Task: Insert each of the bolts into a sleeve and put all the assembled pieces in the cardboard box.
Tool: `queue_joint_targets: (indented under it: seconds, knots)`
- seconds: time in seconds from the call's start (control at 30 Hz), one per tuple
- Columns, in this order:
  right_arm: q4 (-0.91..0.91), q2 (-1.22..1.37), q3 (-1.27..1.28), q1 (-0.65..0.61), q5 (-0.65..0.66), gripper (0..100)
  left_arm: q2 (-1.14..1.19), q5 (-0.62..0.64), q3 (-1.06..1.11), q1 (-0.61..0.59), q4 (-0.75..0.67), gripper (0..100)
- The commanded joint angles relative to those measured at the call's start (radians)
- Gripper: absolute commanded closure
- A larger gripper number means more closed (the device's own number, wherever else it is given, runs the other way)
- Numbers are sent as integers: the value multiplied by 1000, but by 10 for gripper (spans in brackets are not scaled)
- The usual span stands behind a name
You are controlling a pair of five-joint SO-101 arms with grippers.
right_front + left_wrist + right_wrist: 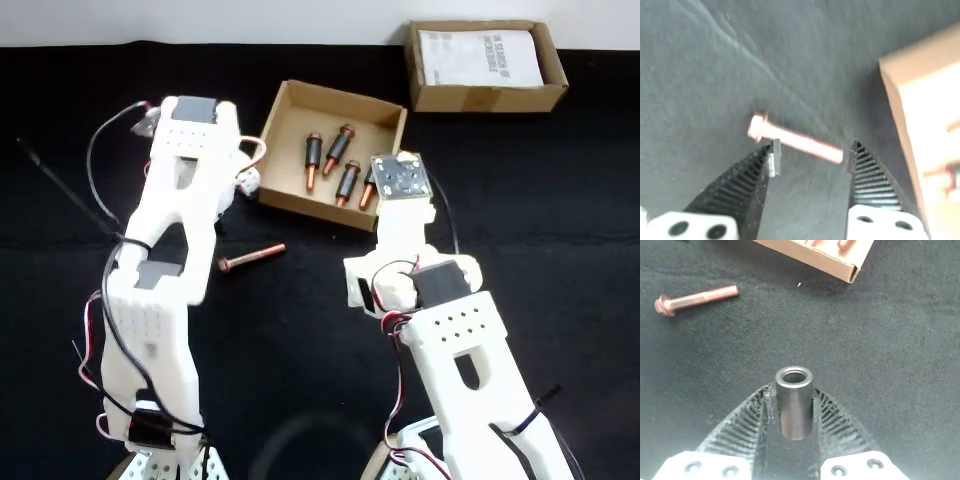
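Black cloth tabletop (300, 330), two arms side by side. Cardboard box (285, 160) at the far side holds four assembled pieces (339, 147). One bare bolt (251, 258) lies flat on the cloth, near the box's front left corner but apart from it. Left pincer (815, 149) is spread over the bolt, which runs roughly lengthwise from one fingertip toward the other; can't tell how high it hangs. Right pincer (794, 391) is pinching the last sleeve (795, 405) by its sides, bore end clear of the fingers and open. My read: the step in hand is the left pick. Turn the wrist so the fingers close across the shank, not end to end. Grip near the head, so thread sticks out for the bore. Come down square; a round bolt likely rolls if one finger lands first. Second box (487, 68) with a paper sheet sits far right.
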Motion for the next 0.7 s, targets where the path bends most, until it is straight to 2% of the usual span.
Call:
queue_joint_targets:
  seconds: [0.0, 0.23, 0.4, 0.6, 0.67]
  knots:
    - [-13, 2, -4, 8, 9, 992, -185, -44, 74, 45, 9, 769]
    - [-13, 12, -4, 7, 9, 992, -280, 51, 268, 108, 5, 769]
    - [-8, 13, -4, 5, 8, 992, -280, 129, 506, 162, -5, 769]
    - [-12, 15, -4, 5, 8, 992, -280, 367, 644, 157, -245, 767]
    - [-10, 15, -4, 5, 8, 992, -280, 384, 674, 157, -307, 766]
